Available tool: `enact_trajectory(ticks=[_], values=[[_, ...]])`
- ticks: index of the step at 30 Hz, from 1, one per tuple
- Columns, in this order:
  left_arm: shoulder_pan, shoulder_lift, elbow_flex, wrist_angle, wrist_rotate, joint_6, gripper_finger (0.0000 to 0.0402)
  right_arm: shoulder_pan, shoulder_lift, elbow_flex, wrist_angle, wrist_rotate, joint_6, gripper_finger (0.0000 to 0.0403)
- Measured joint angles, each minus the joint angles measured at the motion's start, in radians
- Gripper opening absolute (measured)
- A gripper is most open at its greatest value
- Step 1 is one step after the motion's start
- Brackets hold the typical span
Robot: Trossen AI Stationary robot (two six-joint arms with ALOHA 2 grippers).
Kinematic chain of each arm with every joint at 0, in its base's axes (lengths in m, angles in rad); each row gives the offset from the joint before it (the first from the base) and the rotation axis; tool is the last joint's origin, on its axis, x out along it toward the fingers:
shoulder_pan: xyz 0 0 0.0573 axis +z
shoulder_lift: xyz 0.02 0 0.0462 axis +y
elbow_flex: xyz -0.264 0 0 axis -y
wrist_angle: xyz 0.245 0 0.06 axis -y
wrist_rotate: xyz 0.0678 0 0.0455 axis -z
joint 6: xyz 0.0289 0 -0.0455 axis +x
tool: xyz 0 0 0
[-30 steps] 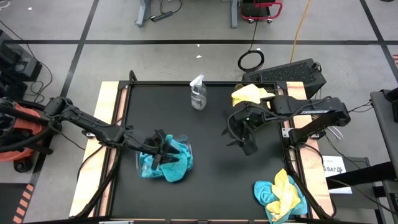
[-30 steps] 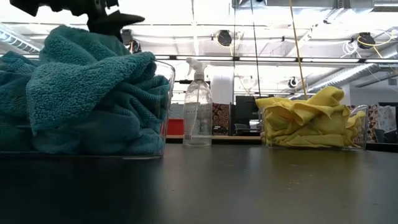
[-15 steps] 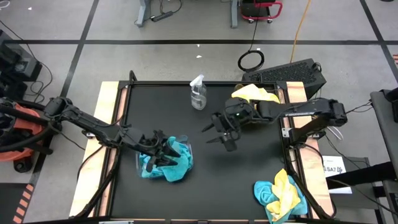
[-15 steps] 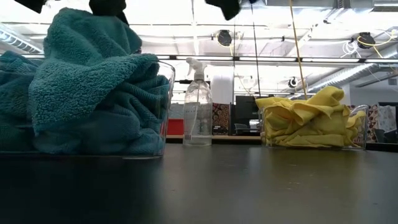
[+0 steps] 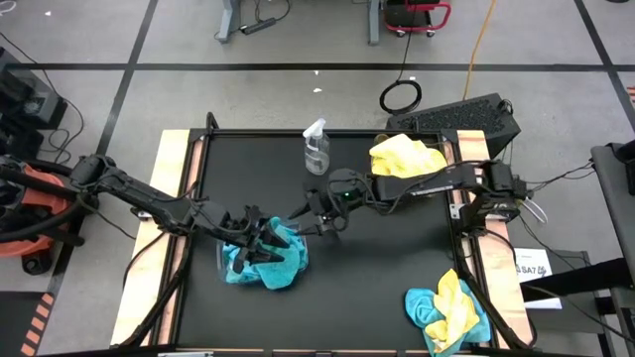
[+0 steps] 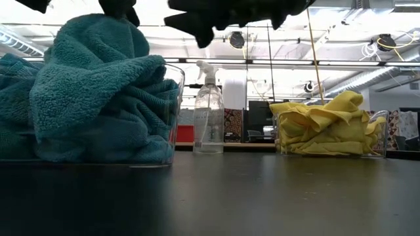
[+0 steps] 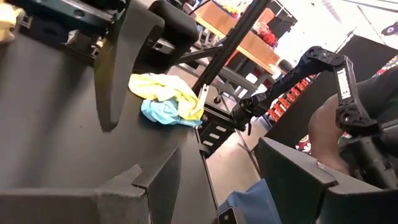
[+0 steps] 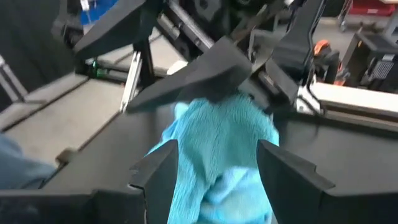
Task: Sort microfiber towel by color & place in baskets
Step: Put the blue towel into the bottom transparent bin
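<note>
Both arms met over the teal basket (image 5: 224, 260) on the table's (image 5: 367, 268) left half, stuffed and heaped with teal towels (image 5: 273, 256) well above its rim. The left gripper (image 5: 253, 246) hovered above the heap, fingers spread, nothing visibly pinched between them. The right gripper (image 5: 311, 220) reached across from the far side, hovering just beside the pile's edge, its fingers (image 8: 158, 177) also apart and framing the teal cloth in its wrist view. The yellow towels (image 5: 402, 155) filled the other basket (image 6: 379, 134) at the back right, near the spray bottle (image 5: 317, 149). A mixed yellow and teal bundle (image 5: 446, 305) lay unsorted at the front right corner. To do this step well, it looked wise for one gripper to press the teal heap down while the other kept clear, so no cloth spilled over the rim. The two grippers were close, so a clash seemed the main risk.
</note>
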Motion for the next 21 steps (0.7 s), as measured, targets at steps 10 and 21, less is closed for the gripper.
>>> enact_trajectory(ticks=[10,21], values=[[0.009,0.000,0.000,0.035,0.028,-0.017,0.0219,0.000,0.109,0.003,0.103,-0.007,0.048,0.0210],[0.053,0.000,0.001,0.080,0.058,-0.011,0.0219,0.001,0.201,0.003,0.330,0.000,0.166,0.0210]])
